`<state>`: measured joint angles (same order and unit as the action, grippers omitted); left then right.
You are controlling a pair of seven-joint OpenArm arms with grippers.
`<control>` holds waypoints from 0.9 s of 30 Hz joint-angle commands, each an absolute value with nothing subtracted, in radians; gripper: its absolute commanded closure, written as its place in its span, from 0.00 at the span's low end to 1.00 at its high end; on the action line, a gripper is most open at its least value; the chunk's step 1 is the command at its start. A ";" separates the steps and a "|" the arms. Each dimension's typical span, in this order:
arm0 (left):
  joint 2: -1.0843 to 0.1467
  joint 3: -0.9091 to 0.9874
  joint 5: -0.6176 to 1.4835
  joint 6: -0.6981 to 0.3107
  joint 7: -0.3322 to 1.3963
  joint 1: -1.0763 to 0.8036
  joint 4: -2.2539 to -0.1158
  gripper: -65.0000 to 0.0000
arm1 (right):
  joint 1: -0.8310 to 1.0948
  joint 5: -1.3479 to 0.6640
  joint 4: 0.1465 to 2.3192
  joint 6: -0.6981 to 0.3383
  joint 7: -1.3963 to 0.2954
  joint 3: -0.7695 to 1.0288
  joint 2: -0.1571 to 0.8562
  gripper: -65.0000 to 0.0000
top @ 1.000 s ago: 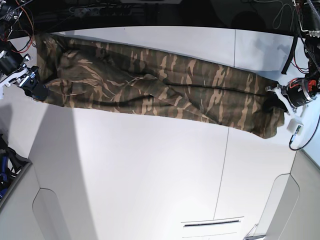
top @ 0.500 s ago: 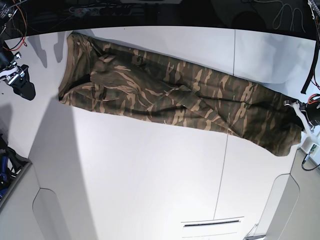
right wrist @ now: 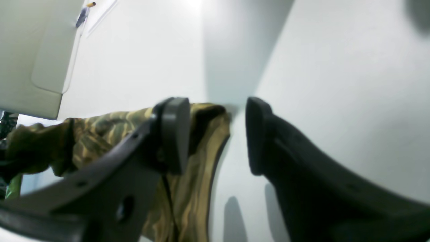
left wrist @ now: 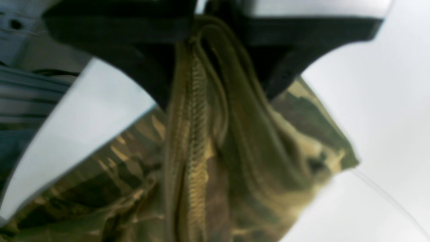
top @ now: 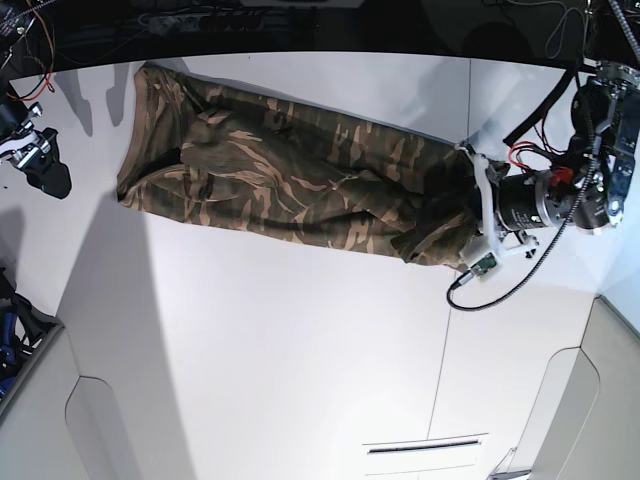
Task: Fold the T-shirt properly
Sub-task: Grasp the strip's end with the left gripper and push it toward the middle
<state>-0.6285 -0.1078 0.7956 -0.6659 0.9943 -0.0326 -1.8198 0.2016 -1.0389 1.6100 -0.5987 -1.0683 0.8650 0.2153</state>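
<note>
The camouflage-print soft cloth T-shirt [top: 290,170], a long strip across the far side of the white table [top: 300,360], now reaches less far than half a second ago. The left gripper [top: 462,205], clamped shut on its bunched hem end, has carried that end inward over the body. The right gripper [top: 45,170] hangs open and empty, just beside the other end, so the lengthwise fold looks underway.

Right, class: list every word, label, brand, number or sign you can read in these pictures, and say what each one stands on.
None can be read.
T-shirt: camouflage print only, no lettering visible.
Table: plain white, no markings.
Left pincer, right pincer: no legible labels; both wrist views are blurred.
</note>
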 commanded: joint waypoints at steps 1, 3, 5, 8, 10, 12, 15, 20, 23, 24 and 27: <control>-0.625 -0.101 0.780 -0.646 0.961 -0.014 -1.832 1.00 | 0.194 -1.062 1.629 -0.603 -1.055 0.872 0.233 0.58; -0.591 -0.102 0.758 -0.627 0.961 -0.014 -1.827 0.94 | 0.195 -1.062 1.629 -0.603 -1.055 0.872 0.232 0.58; -0.567 -0.102 0.758 -0.620 0.962 -0.014 -1.821 0.76 | 0.195 -1.061 1.629 -0.603 -1.055 0.872 0.232 0.58; -0.539 -0.102 0.775 -0.620 0.962 -0.014 -1.820 0.48 | 0.195 -1.057 1.629 -0.603 -1.055 0.872 0.232 0.58; -0.514 -0.102 0.794 -0.620 0.963 -0.015 -1.820 0.44 | 0.194 -1.055 1.629 -0.603 -1.055 0.872 0.232 0.58; -0.486 -0.102 0.800 -0.620 0.963 -0.018 -1.820 0.44 | 0.195 -1.054 1.629 -0.603 -1.055 0.872 0.232 0.58; -0.445 -0.102 0.800 -0.620 0.972 -0.023 -1.819 0.44 | 0.195 -1.055 1.629 -0.603 -1.055 0.872 0.232 0.58; -0.432 -0.102 0.849 -0.620 1.003 -0.023 -1.819 0.44 | 0.194 -1.055 1.629 -0.603 -1.050 0.872 0.233 0.58; -0.432 -0.102 0.955 -0.637 1.059 -0.023 -1.819 0.44 | 0.194 -1.055 1.629 -0.603 -1.044 0.872 0.232 0.58; -0.432 -0.102 0.999 -0.651 1.068 -0.023 -1.819 0.44 | 0.194 -1.055 1.629 -0.603 -1.044 0.872 0.232 0.58; -0.432 -0.102 1.076 -0.676 1.073 -0.022 -1.819 0.44 | 0.194 -1.055 1.629 -0.603 -1.043 0.871 0.232 0.58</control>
<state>-0.4236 -0.1078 1.0569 -0.6636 1.0878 -0.0376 -1.8061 0.2016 -1.0344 1.6100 -0.5987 -1.0668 0.8650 0.2157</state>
